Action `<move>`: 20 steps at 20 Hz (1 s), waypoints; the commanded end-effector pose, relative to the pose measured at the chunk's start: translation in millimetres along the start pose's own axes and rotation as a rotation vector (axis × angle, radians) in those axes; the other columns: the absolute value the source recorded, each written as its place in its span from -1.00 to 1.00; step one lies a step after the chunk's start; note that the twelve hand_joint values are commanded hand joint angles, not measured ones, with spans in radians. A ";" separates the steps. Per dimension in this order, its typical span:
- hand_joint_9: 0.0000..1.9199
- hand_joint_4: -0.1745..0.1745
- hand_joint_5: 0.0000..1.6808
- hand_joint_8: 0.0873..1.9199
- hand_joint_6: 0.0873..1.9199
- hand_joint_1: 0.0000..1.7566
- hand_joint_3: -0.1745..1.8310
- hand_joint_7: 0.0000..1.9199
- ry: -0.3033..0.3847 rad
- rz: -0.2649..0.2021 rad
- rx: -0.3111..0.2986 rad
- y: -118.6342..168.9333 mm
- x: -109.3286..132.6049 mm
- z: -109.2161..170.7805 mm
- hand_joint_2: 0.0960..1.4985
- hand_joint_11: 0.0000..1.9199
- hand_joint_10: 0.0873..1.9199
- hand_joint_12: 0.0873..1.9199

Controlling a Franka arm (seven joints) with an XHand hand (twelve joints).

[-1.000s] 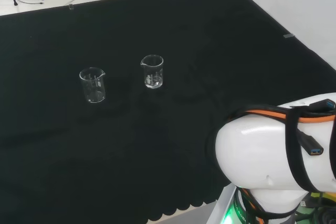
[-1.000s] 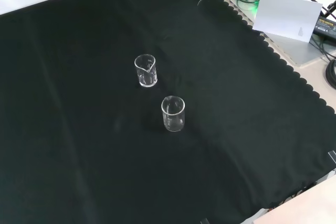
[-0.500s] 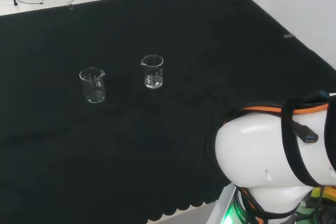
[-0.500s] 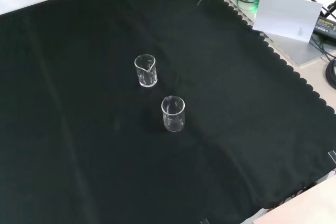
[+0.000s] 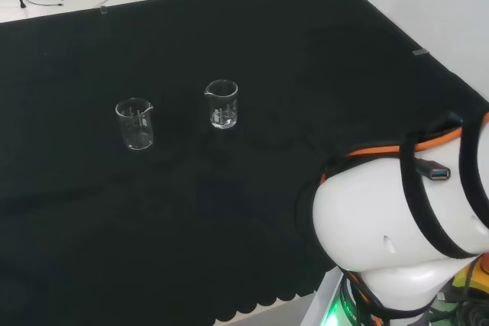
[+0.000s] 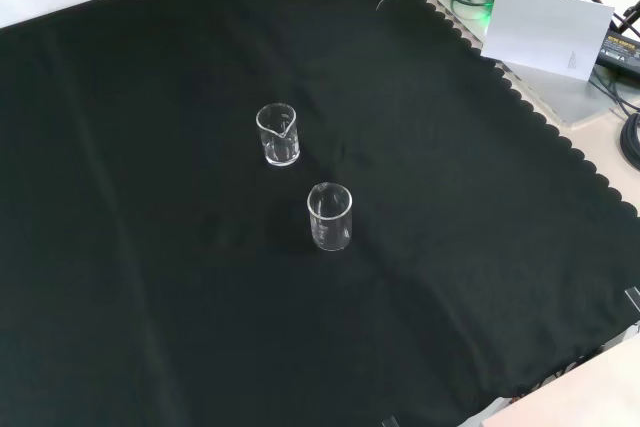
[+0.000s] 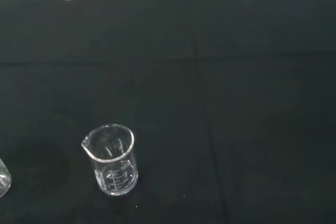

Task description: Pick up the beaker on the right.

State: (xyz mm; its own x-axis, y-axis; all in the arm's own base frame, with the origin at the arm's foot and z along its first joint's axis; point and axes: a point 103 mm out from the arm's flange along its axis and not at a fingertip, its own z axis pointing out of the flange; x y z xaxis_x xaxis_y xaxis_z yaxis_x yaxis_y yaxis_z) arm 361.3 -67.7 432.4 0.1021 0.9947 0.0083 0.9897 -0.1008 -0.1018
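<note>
Beaker on the right: we see a small clear glass beaker with a pour lip (image 5: pixel 221 104) standing upright on the black-clothed counter (image 5: pixel 321 59), beside a second clear glass beaker (image 5: pixel 134 124) to its left in the head view.
Handling: we judge it light, slippery, breakable; best held round the wall, below the rim.
Fingers: we cannot tell their state.
Change: both beakers unmoved; the white arm link (image 5: pixel 397 234) has shifted.

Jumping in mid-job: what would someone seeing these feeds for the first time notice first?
Two small clear beakers stand upright and apart near the middle of the black cloth: in the head view one on the left and one on the right. The arm's big white link bulks at that view's lower right, and the wrist view has one beaker close up.
</note>
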 end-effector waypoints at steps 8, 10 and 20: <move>-0.73 -0.13 -0.61 -0.49 -1.00 -0.21 -0.27 -0.78 0.127 -0.004 0.081 100.3 0.3 91.5 -0.07 -1.00 -0.37 0.14; -0.73 -0.13 -0.61 -0.49 -1.00 -0.20 -0.27 -0.78 0.137 -0.021 0.085 109.1 -0.2 103.3 -0.08 -1.00 -0.37 0.14; -0.72 -0.11 -0.62 -0.48 -1.00 -0.11 -0.21 -0.78 0.249 -0.149 0.128 130.9 24.9 157.9 -0.24 -1.00 -0.37 0.14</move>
State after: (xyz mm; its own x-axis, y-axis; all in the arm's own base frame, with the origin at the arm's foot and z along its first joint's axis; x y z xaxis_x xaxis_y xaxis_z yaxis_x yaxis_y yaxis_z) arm 457.7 -62.5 285.1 0.0749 0.9780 0.1946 0.9700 -0.0261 -0.2418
